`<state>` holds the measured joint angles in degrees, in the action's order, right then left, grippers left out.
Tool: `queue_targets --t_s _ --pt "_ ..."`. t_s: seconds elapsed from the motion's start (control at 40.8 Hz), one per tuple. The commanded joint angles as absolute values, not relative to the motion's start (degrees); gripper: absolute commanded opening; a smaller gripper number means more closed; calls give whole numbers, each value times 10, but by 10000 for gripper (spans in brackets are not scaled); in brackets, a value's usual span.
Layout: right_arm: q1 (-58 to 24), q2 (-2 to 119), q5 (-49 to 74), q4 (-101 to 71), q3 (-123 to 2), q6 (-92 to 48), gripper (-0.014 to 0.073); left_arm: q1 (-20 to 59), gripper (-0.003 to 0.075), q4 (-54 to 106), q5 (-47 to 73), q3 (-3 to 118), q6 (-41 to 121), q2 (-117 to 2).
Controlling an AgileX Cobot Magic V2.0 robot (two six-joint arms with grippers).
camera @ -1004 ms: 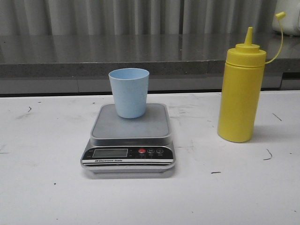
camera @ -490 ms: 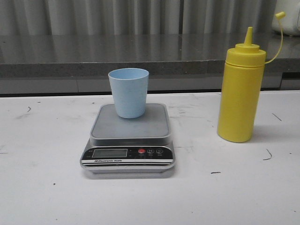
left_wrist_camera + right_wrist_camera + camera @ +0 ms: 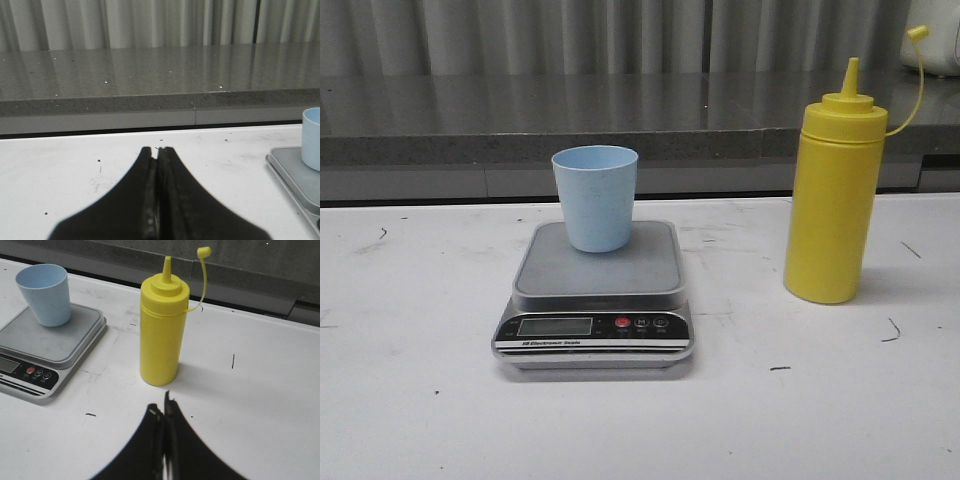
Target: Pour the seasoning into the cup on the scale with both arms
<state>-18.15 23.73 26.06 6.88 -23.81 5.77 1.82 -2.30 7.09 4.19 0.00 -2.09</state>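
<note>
The pale blue cup [image 3: 595,197] stands upright at the back of the silver scale [image 3: 597,297], mid-table. The tall yellow seasoning bottle [image 3: 832,200] stands to its right, nozzle uncapped, its small cap dangling on a tether. Neither arm shows in the front view. In the left wrist view my left gripper [image 3: 158,151] is shut and empty over bare table, with the cup [image 3: 311,138] and the scale's corner [image 3: 295,172] off to one side. In the right wrist view my right gripper [image 3: 161,407] is shut and empty, a short way before the seasoning bottle [image 3: 161,330]; the cup [image 3: 45,294] and scale [image 3: 42,352] lie beyond.
The white table [image 3: 420,400] carries small dark scuff marks. A grey stone ledge [image 3: 470,120] runs along its back edge with a ribbed wall behind. A white object [image 3: 935,45] sits at the far right on the ledge.
</note>
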Motion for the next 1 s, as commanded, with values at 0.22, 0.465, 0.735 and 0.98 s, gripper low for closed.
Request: queue_targets --t_s 0.22,0.465,0.735,0.98 --pt "-183 239 222 75 -259 52 -122 7 -20 -15 -45 -14 0 16" --pt "-183 239 223 75 -259 52 -122 7 -20 -15 -32 -14 0 16" --pt "-183 239 223 75 -259 52 -122 7 -20 -15 -32 -14 0 16" --pt "-183 239 223 75 -259 52 -122 7 -20 -15 -32 -14 0 16"
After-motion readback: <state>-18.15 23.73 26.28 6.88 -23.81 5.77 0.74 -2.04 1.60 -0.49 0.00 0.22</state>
